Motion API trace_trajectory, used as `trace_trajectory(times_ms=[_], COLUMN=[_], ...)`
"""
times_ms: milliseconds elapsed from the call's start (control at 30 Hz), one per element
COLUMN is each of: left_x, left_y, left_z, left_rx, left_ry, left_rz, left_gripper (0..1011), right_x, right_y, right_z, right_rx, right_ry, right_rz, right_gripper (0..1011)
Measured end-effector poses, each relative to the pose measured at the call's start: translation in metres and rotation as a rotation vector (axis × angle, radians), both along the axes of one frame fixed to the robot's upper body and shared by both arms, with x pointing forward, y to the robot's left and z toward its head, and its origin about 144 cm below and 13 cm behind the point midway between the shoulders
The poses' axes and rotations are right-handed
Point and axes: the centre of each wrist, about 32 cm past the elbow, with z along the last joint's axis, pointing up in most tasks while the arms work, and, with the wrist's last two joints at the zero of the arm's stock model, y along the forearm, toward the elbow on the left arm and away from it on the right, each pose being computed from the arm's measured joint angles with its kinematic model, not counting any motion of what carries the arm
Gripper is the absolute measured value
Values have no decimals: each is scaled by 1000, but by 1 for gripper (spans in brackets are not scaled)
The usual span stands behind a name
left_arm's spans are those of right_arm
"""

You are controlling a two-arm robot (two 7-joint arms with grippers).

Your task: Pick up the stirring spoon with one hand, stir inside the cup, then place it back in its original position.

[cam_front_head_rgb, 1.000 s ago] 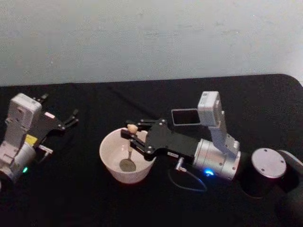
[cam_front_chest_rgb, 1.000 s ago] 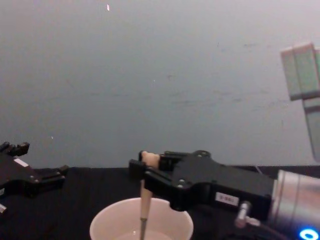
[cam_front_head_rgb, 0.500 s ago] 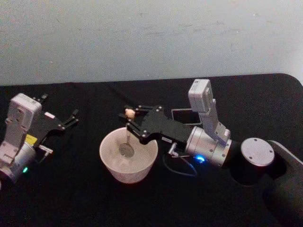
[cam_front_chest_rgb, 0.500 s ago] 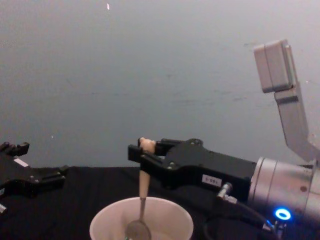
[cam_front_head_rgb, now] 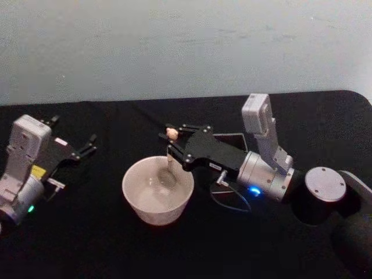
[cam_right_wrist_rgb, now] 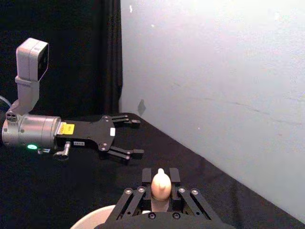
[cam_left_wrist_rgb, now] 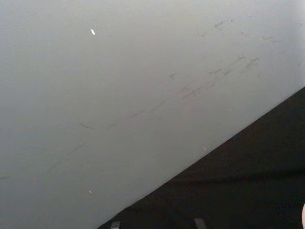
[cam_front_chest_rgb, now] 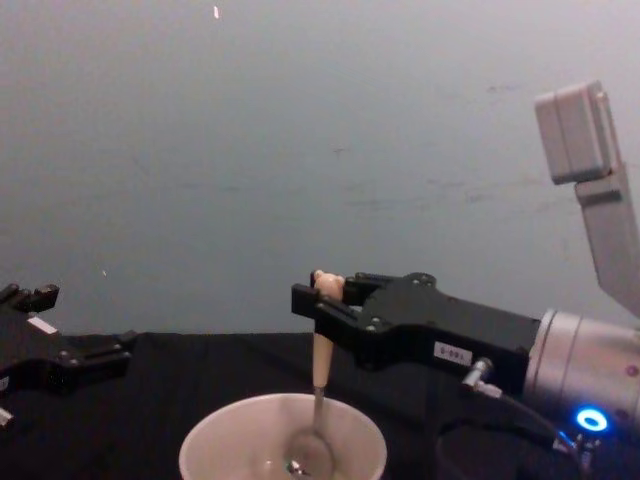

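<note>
Two fingers (cam_front_chest_rgb: 303,297) of right gripper (cam_front_chest_rgb: 325,292) pinch stirring spoon (cam_front_chest_rgb: 320,365) in cup (cam_front_head_rgb: 152,212); left gripper (cam_front_head_rgb: 74,130) fingers spread.

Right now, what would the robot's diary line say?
right claw: shut on stirring spoon | stirring spoon: bowl down inside cup | left claw: open, parked at left | step: stir

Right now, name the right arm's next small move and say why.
Probably sweep the stirring spoon round inside the cup: the right gripper is shut on its upright handle, spoon bowl down in the cup. The left gripper sits open, apart.
</note>
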Motion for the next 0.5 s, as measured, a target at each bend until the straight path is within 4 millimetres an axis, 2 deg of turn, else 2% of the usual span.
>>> trace_trajectory(times_ms=[500], left_x=[0], left_y=[0], left_z=[0], left_rx=[0], left_ry=[0], left_rz=[0], left_gripper=[1001], right_x=[-19], right_y=[-16], right_z=[0], right_rx=[-14], right_ry=[14], right_rz=[25], right_gripper=[213])
